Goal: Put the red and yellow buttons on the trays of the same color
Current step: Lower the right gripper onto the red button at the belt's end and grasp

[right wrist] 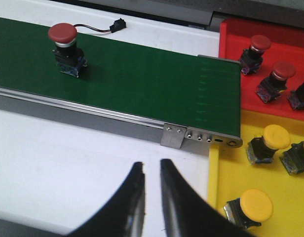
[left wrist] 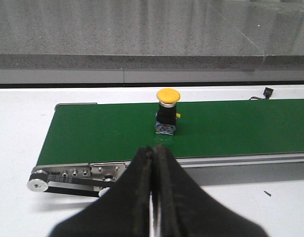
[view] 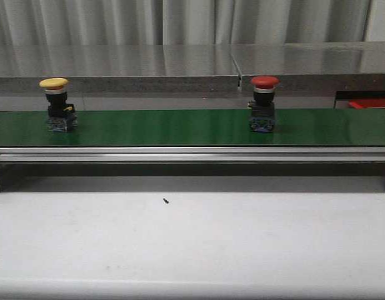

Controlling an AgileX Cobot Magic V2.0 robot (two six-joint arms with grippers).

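We see the yellow button (view: 54,104) and the red button (view: 264,103) upright on the green belt (view: 180,128), well apart. They look rigid, light and top-heavy, so we'd grip the dark body under the cap. The left end effector (left wrist: 153,155) is pressed together, the right end effector (right wrist: 152,170) slightly parted, both empty.

Backdrop: pale pleated curtain (view: 180,22) across the far side.
Ledge: grey speckled stone (view: 117,62) below it.
Worktop: white, matte (view: 192,244), evenly lit.
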